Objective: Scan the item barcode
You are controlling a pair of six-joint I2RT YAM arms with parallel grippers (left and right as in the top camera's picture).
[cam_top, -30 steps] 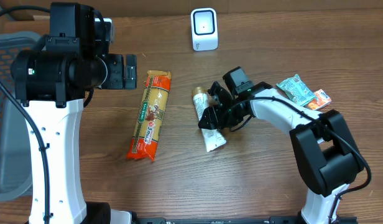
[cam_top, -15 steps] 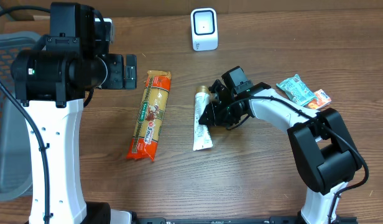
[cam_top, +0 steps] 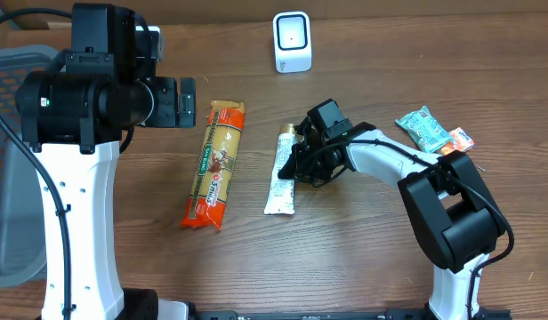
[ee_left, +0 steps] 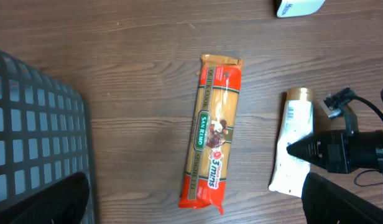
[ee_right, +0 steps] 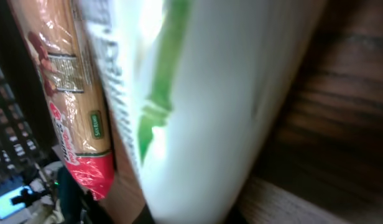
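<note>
The tube (cam_top: 281, 173), white with a gold cap, lies flat on the bench (cam_top: 363, 258) between the pasta packet (cam_top: 214, 164) and the right arm. A second ago its lower end was kicked out to the right. Now it has swung round to lie almost parallel to the pasta, cap pointing up towards the scanner (cam_top: 292, 41), which stands well apart at the far edge.

In that same second the right gripper (cam_top: 301, 164) has gone from about half open to closed. Its jaws sit right against the tube's right-hand side, about halfway along. From where I stand they look fully pinched together. The right wrist view is so filled with the tube's white and green skin that I cannot tell whether they have nipped an edge of it or merely pushed it.

To my eye this was the grab, or an attempt at one. The tube is not yet off the bench, so the lift and the carry to the scanner remain.

The left gripper (cam_top: 181, 100) hangs high over the bench with its jaws spread wide, holding nothing. Below it are the pasta and the basket (ee_left: 30, 124).
</note>
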